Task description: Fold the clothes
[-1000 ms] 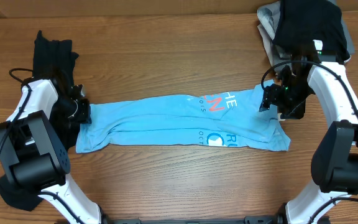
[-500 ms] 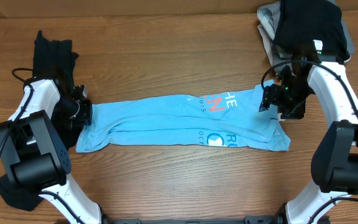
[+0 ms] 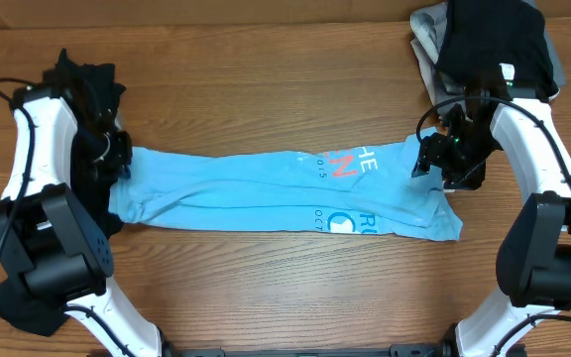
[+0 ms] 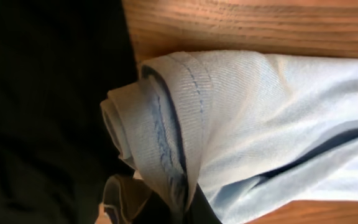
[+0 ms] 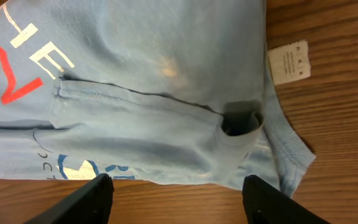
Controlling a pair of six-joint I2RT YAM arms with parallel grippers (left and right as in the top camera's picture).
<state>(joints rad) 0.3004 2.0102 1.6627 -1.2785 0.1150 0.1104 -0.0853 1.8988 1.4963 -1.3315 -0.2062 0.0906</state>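
Soft, light blue shirt [image 3: 266, 188] lies folded into a long band across the table's [image 3: 266, 297] middle. Near the left edge the left gripper [image 3: 117, 167] pinches its bunched hem; the right gripper [image 5: 179, 199] hangs spread over the collar end. Limp cloth likely sags: grip hems, corners.

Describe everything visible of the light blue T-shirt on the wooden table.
The light blue, cotton-looking T-shirt lies folded into a long band across the wooden table, with red and white letters and a blue-white logo near its right end. A white label sticks out beside the collar. The left gripper, jaws shut, pinches its bunched left hem next to a black garment. The right gripper hovers open over the collar end.
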